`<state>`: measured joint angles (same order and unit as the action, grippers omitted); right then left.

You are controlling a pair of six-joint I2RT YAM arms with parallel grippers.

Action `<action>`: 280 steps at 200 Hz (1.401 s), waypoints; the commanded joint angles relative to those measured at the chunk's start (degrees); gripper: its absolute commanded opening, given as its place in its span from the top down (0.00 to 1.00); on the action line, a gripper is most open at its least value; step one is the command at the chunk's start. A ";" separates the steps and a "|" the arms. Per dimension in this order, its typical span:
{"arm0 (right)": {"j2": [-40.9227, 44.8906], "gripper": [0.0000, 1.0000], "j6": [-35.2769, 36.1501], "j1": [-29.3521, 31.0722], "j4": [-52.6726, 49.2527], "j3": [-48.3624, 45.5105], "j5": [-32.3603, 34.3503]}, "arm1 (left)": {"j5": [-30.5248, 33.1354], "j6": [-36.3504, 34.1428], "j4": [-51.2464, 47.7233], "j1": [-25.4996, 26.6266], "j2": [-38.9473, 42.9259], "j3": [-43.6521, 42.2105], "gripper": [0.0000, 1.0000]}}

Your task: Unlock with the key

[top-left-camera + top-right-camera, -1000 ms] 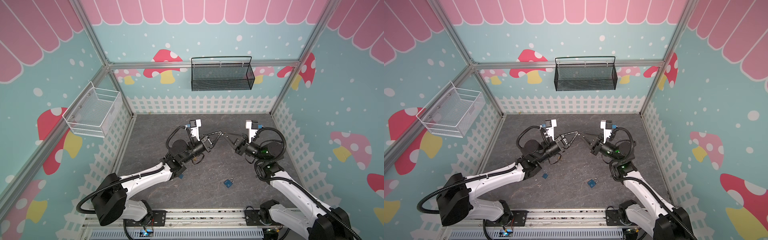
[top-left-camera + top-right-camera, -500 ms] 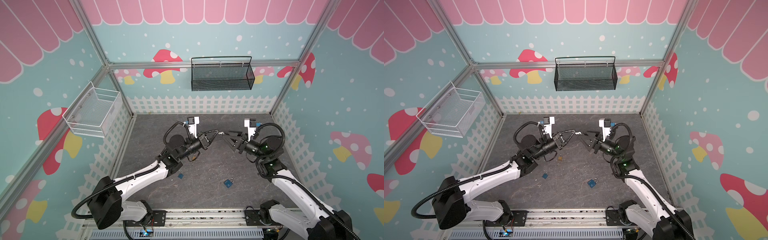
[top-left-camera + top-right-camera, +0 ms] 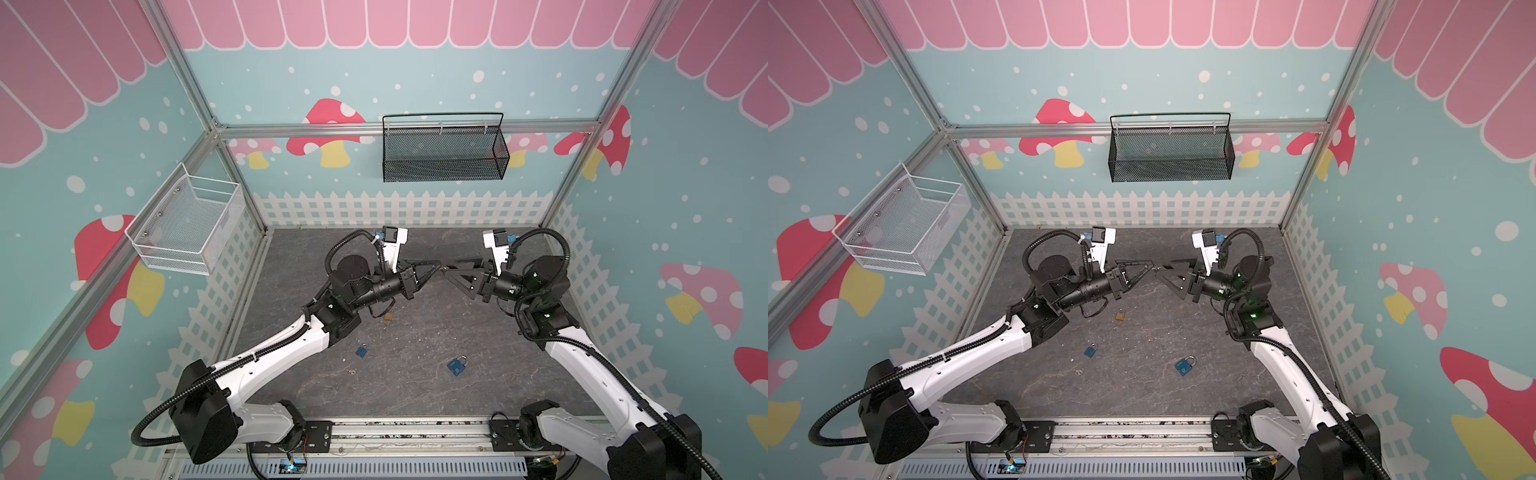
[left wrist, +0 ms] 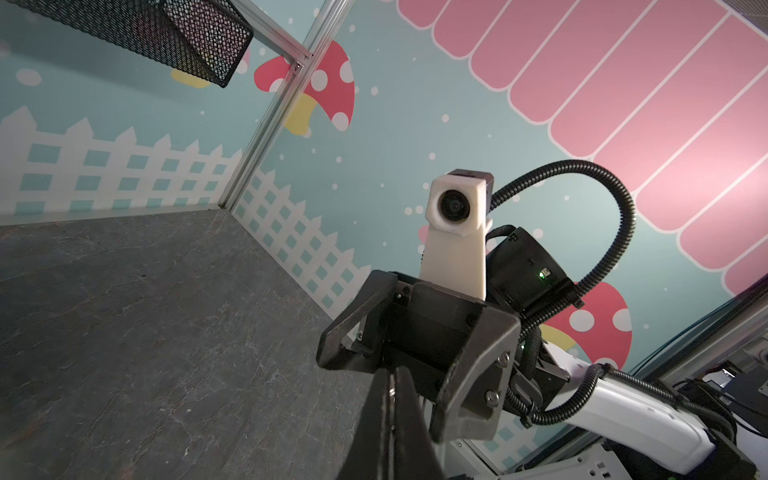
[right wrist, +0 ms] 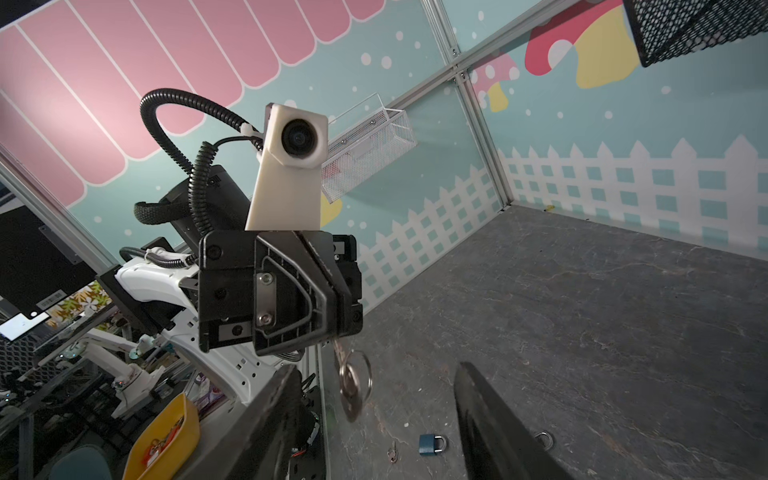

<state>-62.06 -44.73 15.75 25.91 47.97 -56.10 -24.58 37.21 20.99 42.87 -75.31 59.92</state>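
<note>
My left gripper [image 3: 437, 266] [image 4: 390, 409] hangs above the middle of the floor, shut on a silver key [image 5: 351, 401] with a ring. The key dangles from its tips in the right wrist view; in the left wrist view only a glint of metal shows between the pressed fingers. My right gripper [image 3: 449, 272] [image 5: 374, 419] faces it tip to tip, open, its fingers [image 5: 274, 415] on either side of the key without touching it. Two blue padlocks [image 3: 361, 351] [image 3: 457, 366] and a brass padlock [image 3: 388, 316] lie on the floor below.
A loose second key [image 3: 352, 372] lies on the grey floor [image 3: 415, 395] near the front. A black mesh basket [image 3: 442, 151] hangs on the back wall and a white wire basket [image 3: 187, 224] on the left wall. White fence-print walls close in the floor.
My right gripper was shut at the meeting point with the left and now stands open. The left gripper stays shut, and both arms have shifted only slightly.
</note>
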 commanded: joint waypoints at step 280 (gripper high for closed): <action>-1.64 0.73 2.78 -0.37 0.15 2.94 -8.50 | -1.41 -2.93 -6.52 -0.25 -0.01 6.11 1.00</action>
<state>-63.37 -40.10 15.68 20.88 52.05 -61.47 -24.32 34.13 13.78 42.76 -74.81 64.03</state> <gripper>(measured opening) 0.308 0.047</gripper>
